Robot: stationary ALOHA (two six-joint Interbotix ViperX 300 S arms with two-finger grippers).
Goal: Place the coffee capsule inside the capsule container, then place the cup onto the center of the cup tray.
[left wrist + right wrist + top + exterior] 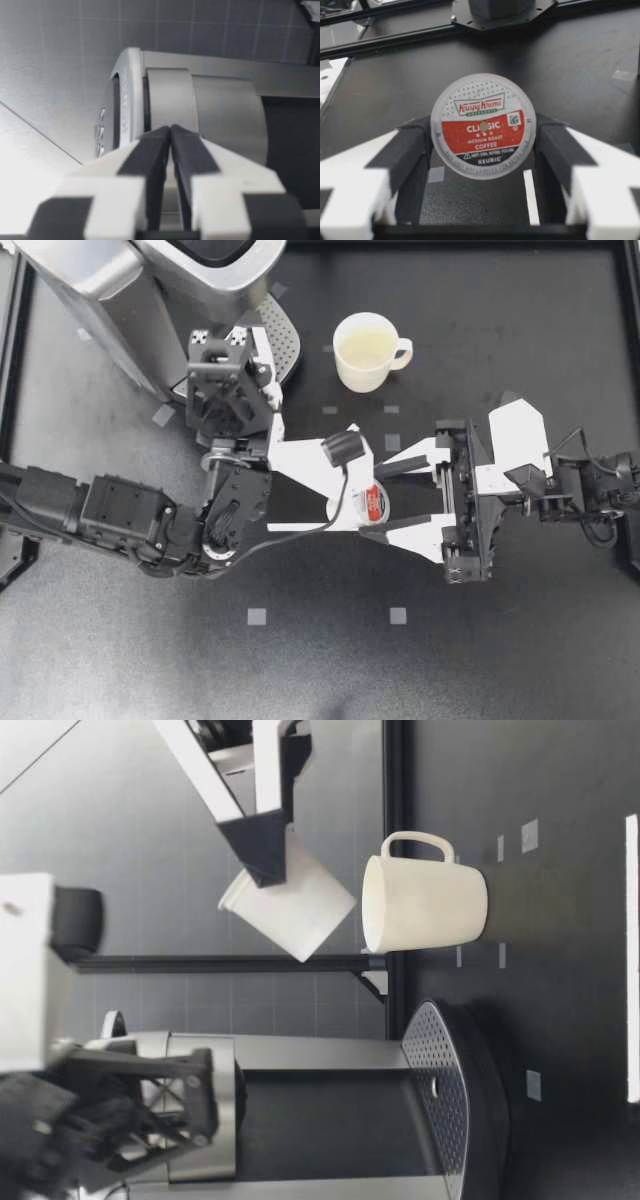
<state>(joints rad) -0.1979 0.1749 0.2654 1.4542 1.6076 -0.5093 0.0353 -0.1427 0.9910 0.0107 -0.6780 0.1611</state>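
My right gripper (383,502) is clamped on the small white plastic coffee capsule (375,503), one dark finger pad (415,150) pressed to each side of it. In the right wrist view the capsule (483,125) faces me lid-on: a round foil top, white with fine dots at the upper part, a red band across the middle and a thin dark strip along the lower edge. From the low view its tapered white body (295,905) hangs tilted, well above the table and higher than the rim of the cream ceramic mug (425,905).

The mug (367,352) stands upright on the table, handle pointing away from the silver coffee machine (150,290), just beside the machine's perforated grey cup tray (285,340).

My left gripper (260,350) is raised close to the machine, its fingers (155,150) pressed together with nothing between them.

The matte black table (500,640) carries small grey tape squares (257,616) and is edged by a black rail. Behind it is a grey gridded wall (330,780).
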